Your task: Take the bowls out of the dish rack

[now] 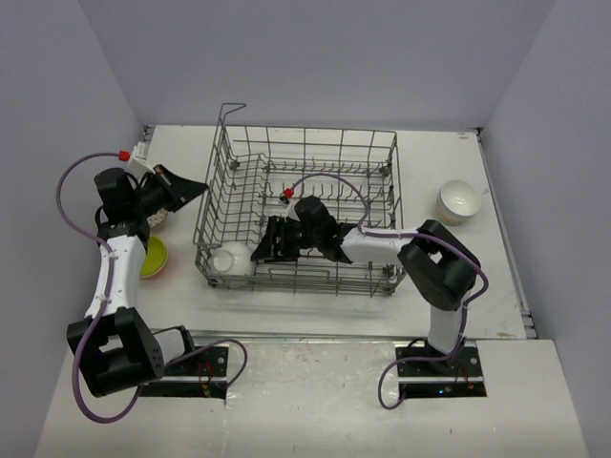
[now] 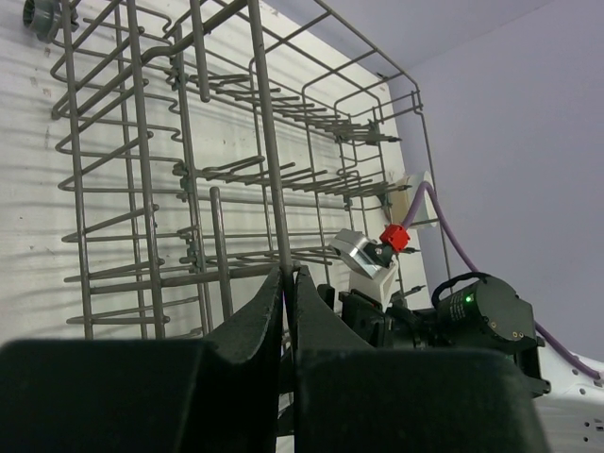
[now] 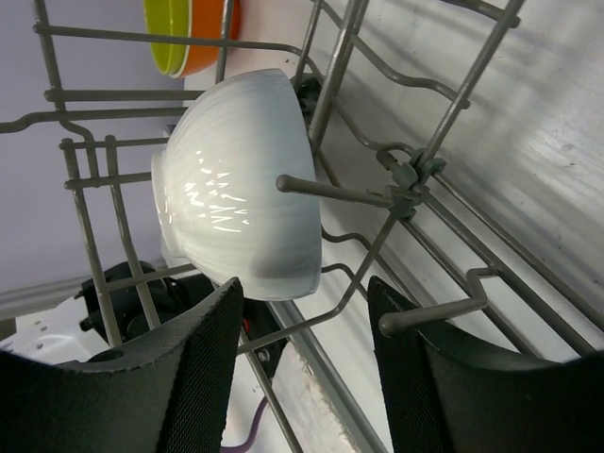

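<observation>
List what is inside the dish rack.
One white bowl sits in the dish rack's near-left corner, the right gripper beside it, jaws open. Anything beneath that arm is covered.

Fig. My left arm (image 1: pixel 110 275) has a white link, and my right arm (image 1: pixel 441 275) is black with a white forearm. Each joint has a black motor housing. Purple cables (image 1: pixel 63 181) carry red connectors (image 1: pixel 123 153). My fingers (image 3: pixel 189 377) are black, wedge-shaped and finely textured. One motor bears a green light (image 2: pixel 466 299).
</observation>
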Available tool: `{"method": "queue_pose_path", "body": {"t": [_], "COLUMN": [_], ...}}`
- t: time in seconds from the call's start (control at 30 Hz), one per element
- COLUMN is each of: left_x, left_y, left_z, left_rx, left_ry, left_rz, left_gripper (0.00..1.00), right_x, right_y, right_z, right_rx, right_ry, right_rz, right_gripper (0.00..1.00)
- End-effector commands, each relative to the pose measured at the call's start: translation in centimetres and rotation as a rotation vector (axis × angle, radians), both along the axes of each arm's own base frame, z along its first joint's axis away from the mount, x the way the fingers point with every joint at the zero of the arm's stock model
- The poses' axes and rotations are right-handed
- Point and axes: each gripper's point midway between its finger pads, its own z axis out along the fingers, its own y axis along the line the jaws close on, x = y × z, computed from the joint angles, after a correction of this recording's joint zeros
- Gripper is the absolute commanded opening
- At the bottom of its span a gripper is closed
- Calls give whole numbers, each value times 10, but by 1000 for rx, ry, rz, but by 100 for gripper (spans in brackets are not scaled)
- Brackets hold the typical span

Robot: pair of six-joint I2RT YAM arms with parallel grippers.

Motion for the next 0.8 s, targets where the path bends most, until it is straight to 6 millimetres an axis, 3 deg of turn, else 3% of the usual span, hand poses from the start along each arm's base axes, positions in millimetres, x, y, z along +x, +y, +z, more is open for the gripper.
{"method": "queue_pose_path", "body": {"t": [0.0, 0.13, 0.4, 0.77], "left_x": [9, 9, 9, 7], "left_y": [7, 7, 6, 5], "left_z": [-8, -8, -6, -14], "left_rx": [31, 27, 21, 14], "left_ry": [7, 11, 10, 24], "left_rz": [26, 29, 32, 31], "left_gripper": [0, 0, 0, 0], "right_x": [-2, -5, -9, -13], "right_y": [12, 21, 35, 35], "right_z": [7, 18, 22, 70], "right_rx": [82, 159, 194, 310], "right_ry": [-36, -25, 5, -56], "right_rz": [53, 86, 139, 148], "right_gripper": [57, 64, 64, 60]}}
